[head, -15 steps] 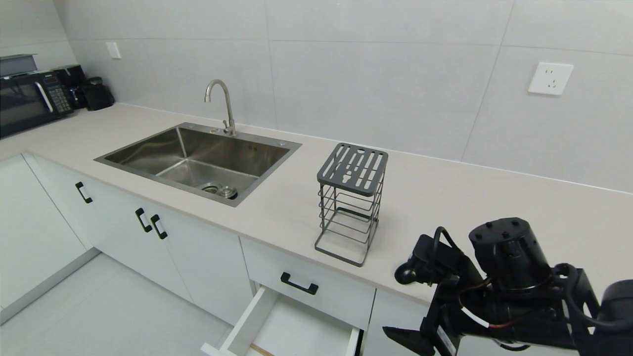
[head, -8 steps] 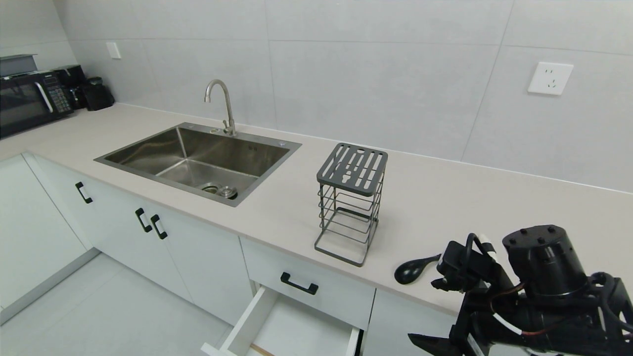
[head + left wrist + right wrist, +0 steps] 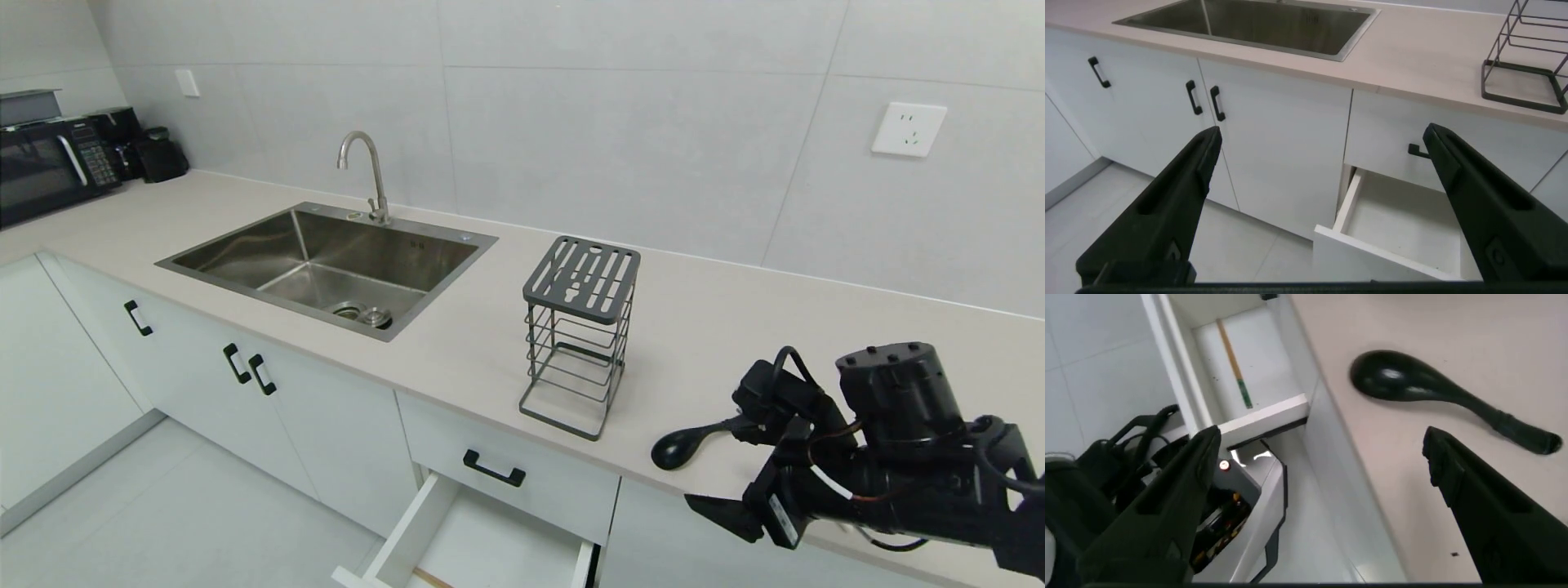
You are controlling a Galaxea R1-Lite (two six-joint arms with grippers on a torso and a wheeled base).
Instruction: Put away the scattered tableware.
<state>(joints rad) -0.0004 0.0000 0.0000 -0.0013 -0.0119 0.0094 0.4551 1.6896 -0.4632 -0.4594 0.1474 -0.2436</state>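
Observation:
A black spoon (image 3: 682, 445) lies on the beige countertop (image 3: 735, 327) close to its front edge, bowl toward the wire rack; it also shows in the right wrist view (image 3: 1437, 396). My right gripper (image 3: 1320, 439) is open and holds nothing. It hangs over the counter's front edge, just short of the spoon and not touching it; one of its fingers (image 3: 722, 513) shows below the edge. My left gripper (image 3: 1320, 135) is open and empty, above counter height in front of the cabinets, facing the pulled-out drawer (image 3: 1404, 224).
A dark wire rack (image 3: 581, 335) stands left of the spoon. Farther left are the steel sink (image 3: 326, 261) and, in the corner, a microwave (image 3: 49, 163). The open drawer (image 3: 482, 547) juts out below the counter; a thin stick (image 3: 1233, 363) lies inside it.
My right arm moved right and down off the spoon, uncovering its handle, then rose and moved back a little. The spoon has not moved.

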